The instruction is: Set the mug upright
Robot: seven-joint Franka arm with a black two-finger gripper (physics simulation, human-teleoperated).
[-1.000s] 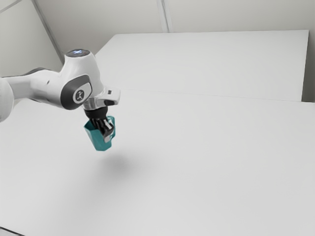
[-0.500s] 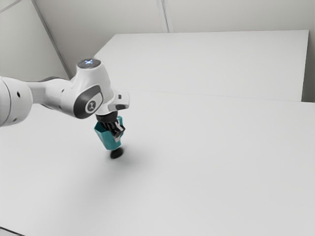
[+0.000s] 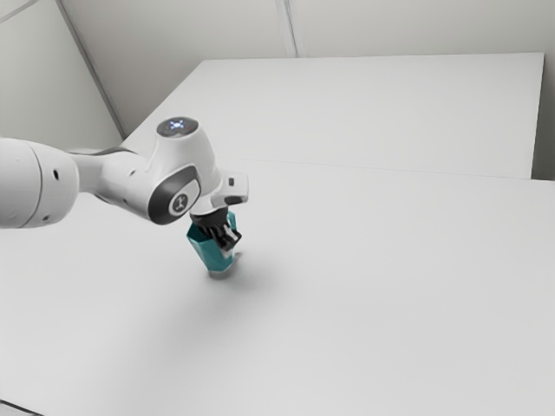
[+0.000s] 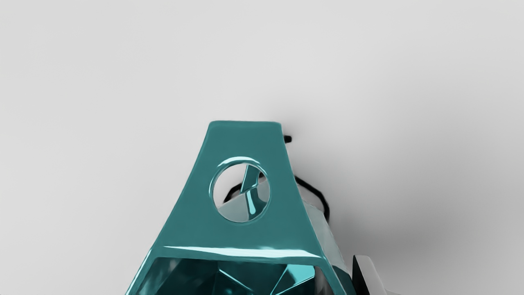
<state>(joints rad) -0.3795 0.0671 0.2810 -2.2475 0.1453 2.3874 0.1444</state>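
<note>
My gripper (image 3: 227,238) is at the rim of the teal mug (image 3: 210,254), pinching its wall. The mug leans a little, base down, just at the table surface; I cannot tell whether it touches. In the wrist view, the mug (image 4: 241,237) shows its wide handle with a round hole and part of its open mouth. There the gripper (image 4: 342,278) has one finger outside the wall, and the other appears inside the mouth, partly hidden.
A white table (image 3: 364,303) spreads around the mug. Dark contact shading lies beneath and beside the mug's base. A thin dark line runs across the exterior view's lower left corner.
The arm has come down and toward the exterior view's right, carrying the mug with it. The mug is lower, its base now close against its shadow, and leans slightly.
</note>
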